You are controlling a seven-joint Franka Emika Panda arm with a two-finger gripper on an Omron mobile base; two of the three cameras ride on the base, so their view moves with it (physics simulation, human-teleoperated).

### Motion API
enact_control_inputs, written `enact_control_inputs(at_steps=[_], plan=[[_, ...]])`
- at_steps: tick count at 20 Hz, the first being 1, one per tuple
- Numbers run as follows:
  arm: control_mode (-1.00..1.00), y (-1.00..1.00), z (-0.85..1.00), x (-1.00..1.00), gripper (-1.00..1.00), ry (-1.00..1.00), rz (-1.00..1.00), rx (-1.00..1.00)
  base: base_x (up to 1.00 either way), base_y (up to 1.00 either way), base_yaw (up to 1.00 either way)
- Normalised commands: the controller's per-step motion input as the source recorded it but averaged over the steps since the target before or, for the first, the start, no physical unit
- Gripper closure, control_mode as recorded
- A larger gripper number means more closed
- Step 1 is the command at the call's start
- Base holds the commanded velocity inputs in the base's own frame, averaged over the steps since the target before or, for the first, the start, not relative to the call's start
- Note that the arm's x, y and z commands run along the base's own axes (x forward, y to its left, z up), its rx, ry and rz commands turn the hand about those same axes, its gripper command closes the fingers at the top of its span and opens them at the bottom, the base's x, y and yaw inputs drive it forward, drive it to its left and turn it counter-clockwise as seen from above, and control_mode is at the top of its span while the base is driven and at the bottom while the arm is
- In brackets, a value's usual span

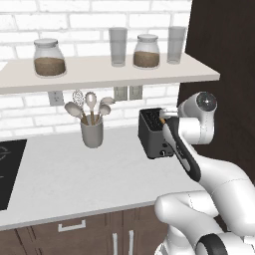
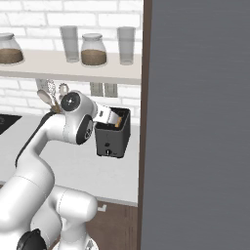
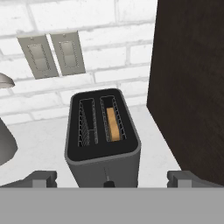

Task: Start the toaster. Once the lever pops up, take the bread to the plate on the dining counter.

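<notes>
The dark grey toaster (image 1: pixel 153 137) (image 2: pixel 113 139) (image 3: pixel 103 151) stands on the white worktop by the brick wall. The bread (image 3: pixel 113 124) sits down in its right-hand slot as seen from the hand, showing as a tan edge (image 2: pixel 118 124). My gripper (image 3: pixel 112 179) hovers just above the toaster's front edge, open, its fingertips (image 3: pixel 41 179) wide apart on either side of the body and holding nothing. In the right base view the gripper (image 2: pixel 111 118) is over the slots. The plate and the dining counter are out of view.
A dark tall cabinet side (image 3: pixel 192 87) stands close to the toaster's right. A grey utensil cup (image 1: pixel 92 132) is to its left, wall outlets (image 3: pixel 52 54) behind. A shelf (image 1: pixel 99 72) with jars and glasses hangs overhead. A black cooktop (image 1: pixel 7 169) lies far left.
</notes>
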Motion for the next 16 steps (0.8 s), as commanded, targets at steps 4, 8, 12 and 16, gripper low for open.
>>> enact_control_inputs(at_steps=[4,8,12,16], plan=[[-1.00,0.00,0.00,0.00,-1.00,0.00,0.00,0.00,0.00,0.00,0.00],[-1.00,0.00,0.00,0.00,-1.00,0.00,0.00,0.00,0.00,0.00,0.00],[-1.00,0.00,0.00,0.00,-1.00,0.00,0.00,0.00,0.00,0.00,0.00],[-1.00,0.00,0.00,0.00,-1.00,0.00,0.00,0.00,0.00,0.00,0.00]])
